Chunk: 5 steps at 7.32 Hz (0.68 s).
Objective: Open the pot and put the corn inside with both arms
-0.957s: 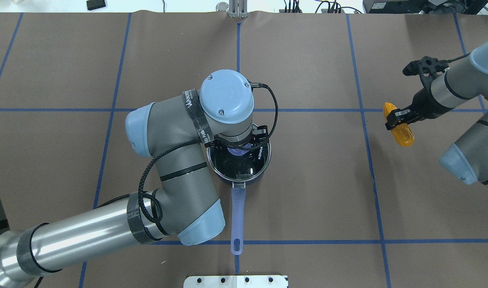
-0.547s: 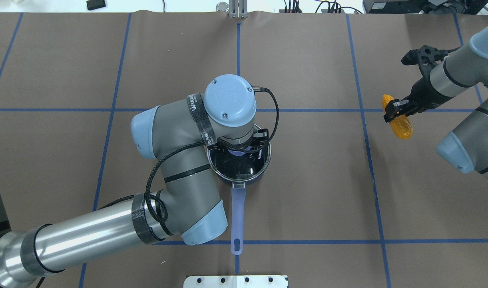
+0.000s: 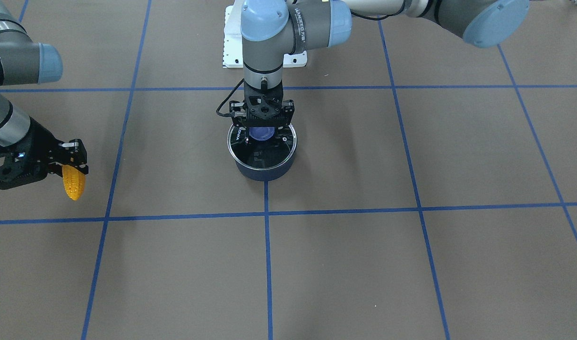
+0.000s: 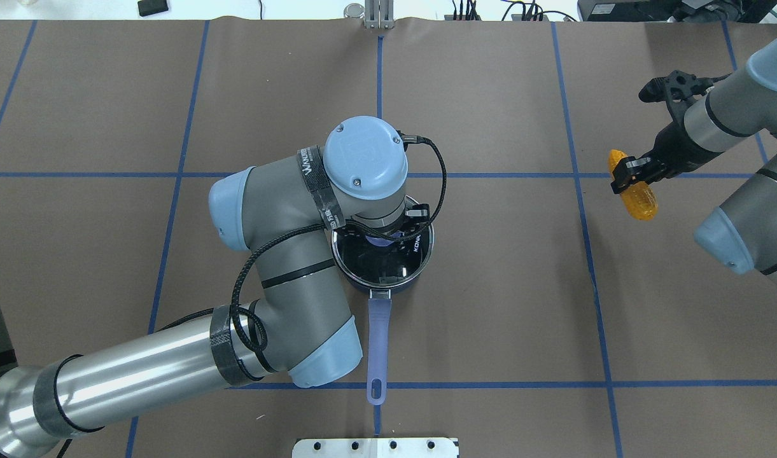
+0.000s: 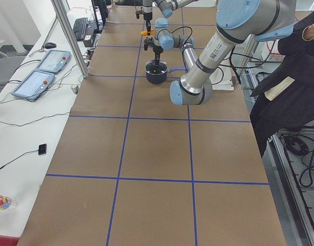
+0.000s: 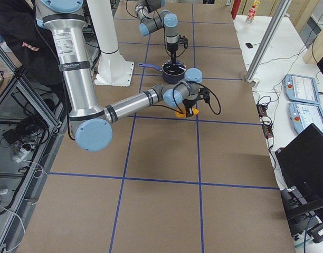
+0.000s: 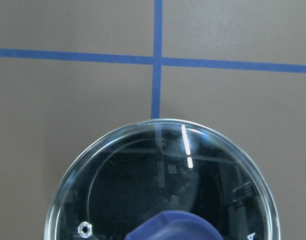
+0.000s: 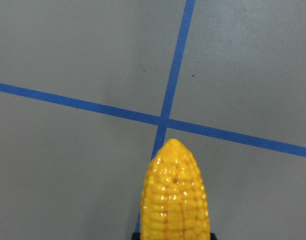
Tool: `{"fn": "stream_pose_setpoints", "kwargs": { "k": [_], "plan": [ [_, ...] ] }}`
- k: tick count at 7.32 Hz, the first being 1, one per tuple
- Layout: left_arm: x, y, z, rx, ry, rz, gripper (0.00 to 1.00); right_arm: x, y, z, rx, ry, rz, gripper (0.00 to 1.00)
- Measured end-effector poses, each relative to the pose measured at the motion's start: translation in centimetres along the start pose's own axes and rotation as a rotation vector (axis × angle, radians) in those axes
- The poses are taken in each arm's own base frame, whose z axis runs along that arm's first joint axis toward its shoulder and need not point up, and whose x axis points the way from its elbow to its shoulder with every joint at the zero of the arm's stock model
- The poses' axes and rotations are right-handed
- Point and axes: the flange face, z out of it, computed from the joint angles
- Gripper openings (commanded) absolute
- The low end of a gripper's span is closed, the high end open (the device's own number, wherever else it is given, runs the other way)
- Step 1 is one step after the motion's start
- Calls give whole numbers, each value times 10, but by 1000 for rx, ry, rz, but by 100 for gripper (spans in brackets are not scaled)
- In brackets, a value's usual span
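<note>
My left hand [image 3: 262, 127] is down over the dark blue pot [image 3: 264, 173] at mid-worktop [image 4: 490, 305], its fingers closed in against the blue lid knob [image 3: 261, 134] of the glass lid [image 3: 262, 152]. My right hand [image 4: 631, 179] is clamped across the corn [image 4: 640, 203], holding it in the air well off to the pot's right, with its tapered tip pointing away from the arm

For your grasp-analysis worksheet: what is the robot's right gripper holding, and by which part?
The right gripper holds the corn, pinched across its midsection, with both ends sticking out.
</note>
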Motion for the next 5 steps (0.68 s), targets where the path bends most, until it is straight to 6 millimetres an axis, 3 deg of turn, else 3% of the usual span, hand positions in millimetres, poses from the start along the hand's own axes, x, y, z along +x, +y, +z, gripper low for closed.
{"fn": "stream_pose_setpoints", "kwargs": {
  "k": [2,3,5],
  "plan": [
    [-12,-7,-22,17,21,16,52,-7,-5,-3,0,1,0,9],
    [-35,-14,-36,22,29,35,52,-21,-13,-10,-6,7,5,9],
    [-111,-39,-61,15,40,97,52,-65,-30,-32,-9,11,11,9]
  ]
}}
